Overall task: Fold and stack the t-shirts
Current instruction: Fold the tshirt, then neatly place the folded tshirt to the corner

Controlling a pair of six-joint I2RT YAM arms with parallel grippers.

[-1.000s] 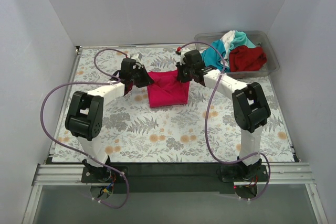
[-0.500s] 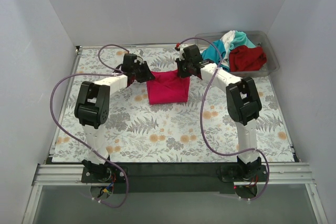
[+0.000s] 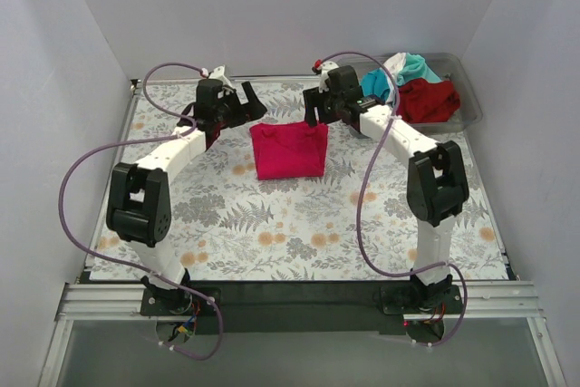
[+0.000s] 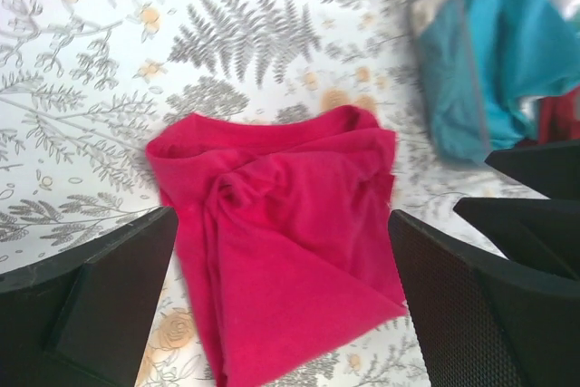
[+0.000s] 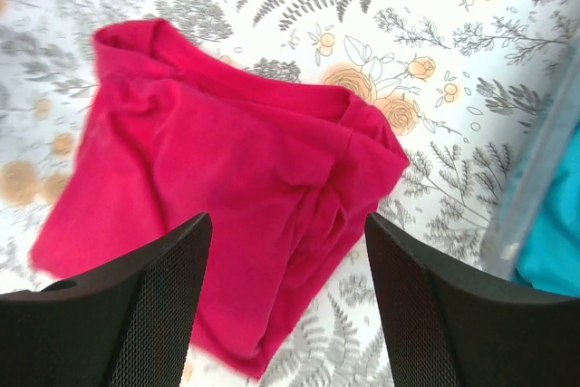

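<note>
A folded magenta-pink t-shirt (image 3: 288,149) lies flat on the floral table cover, mid-table. My left gripper (image 3: 243,111) hangs open just off its far left corner, and my right gripper (image 3: 318,115) is open off its far right corner. Neither holds cloth. The left wrist view has the pink shirt (image 4: 281,251) below wide-spread fingers (image 4: 100,296). The right wrist view has it (image 5: 227,169) between and beyond the spread fingers (image 5: 453,305). Teal (image 3: 372,97), white (image 3: 395,66) and dark red (image 3: 426,100) t-shirts sit bunched in the bin.
A clear plastic bin (image 3: 467,88) stands at the far right corner, close to the right arm's wrist. Its wall (image 5: 530,178) and the teal cloth (image 4: 489,61) show at the edges of both wrist views. White walls enclose the table on three sides.
Both grippers went from shut on the pink shirt's far edge to open, letting it go. They lifted and pulled back toward the far side. The shirt now lies flat.
</note>
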